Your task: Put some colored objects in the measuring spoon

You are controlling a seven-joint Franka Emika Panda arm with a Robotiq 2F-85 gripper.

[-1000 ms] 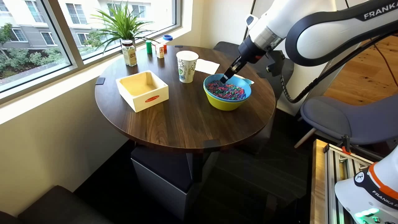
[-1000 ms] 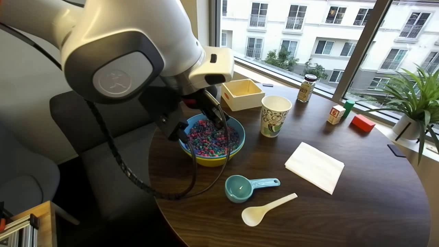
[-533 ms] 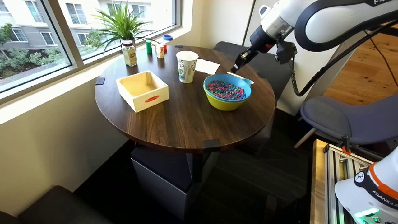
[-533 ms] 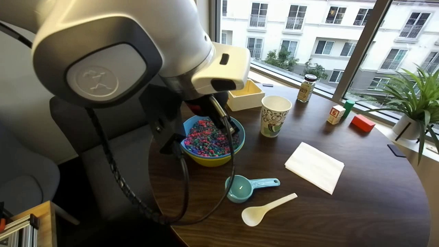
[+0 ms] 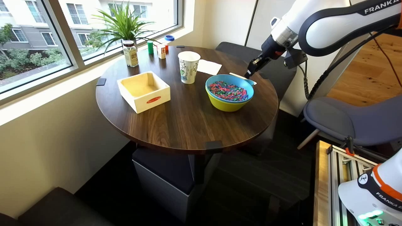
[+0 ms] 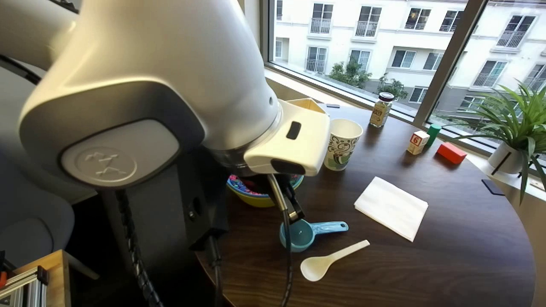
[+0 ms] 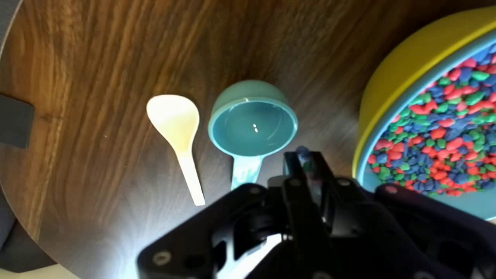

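Note:
The measuring spoon (image 7: 254,128) is teal with an empty cup and lies on the table beside the bowl. It also shows in an exterior view (image 6: 300,235), partly behind a cable. Many colored objects (image 7: 445,143), small red, green and blue bits, fill the blue bowl nested in a yellow bowl (image 7: 381,97); they also show in an exterior view (image 5: 227,91). My gripper (image 7: 305,155) is shut on a few bits; a blue bit (image 7: 302,149) pokes out between the fingertips, with a green one behind. The gripper (image 5: 247,75) is above the table, between bowl and spoon, close to the spoon's cup.
A white spoon (image 7: 174,124) lies beside the measuring spoon. A paper cup (image 5: 189,67), a napkin (image 6: 391,209), a wooden box (image 5: 144,92), a salt jar (image 6: 381,110) and small blocks (image 6: 418,142) stand or lie on the round table (image 5: 185,125).
My gripper has risen out of the bowl and moved over its rim towards the measuring spoon, then lowered somewhat beside the spoon. The bowls and the spoon have not moved.

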